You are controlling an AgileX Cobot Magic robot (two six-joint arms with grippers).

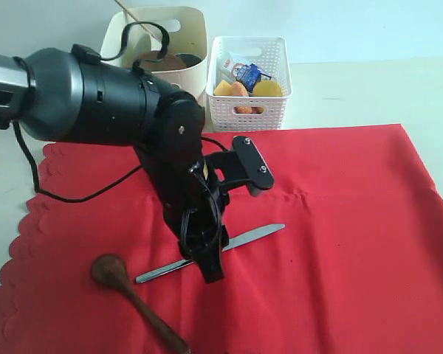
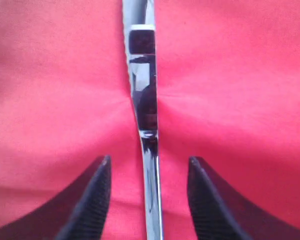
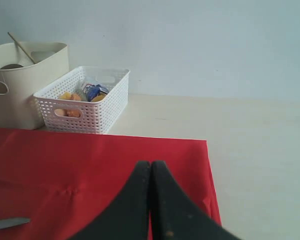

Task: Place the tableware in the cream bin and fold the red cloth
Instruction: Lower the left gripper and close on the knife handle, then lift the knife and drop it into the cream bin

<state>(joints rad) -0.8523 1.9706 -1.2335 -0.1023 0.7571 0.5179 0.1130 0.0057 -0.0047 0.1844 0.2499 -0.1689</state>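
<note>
Your L claw hangs spread wide, empty, astride the metal knife lying near-left to far-right; R claw pinched closed, empty, farther off.

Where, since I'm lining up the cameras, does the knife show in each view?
Exterior: knife lies on the red cloth, below centre, its middle hidden by the left arm.
Left wrist: knife runs between the open left fingers.
Right wrist: only one end shows, cut by the frame edge.
Shared landmark: the red cloth under it.
</note>
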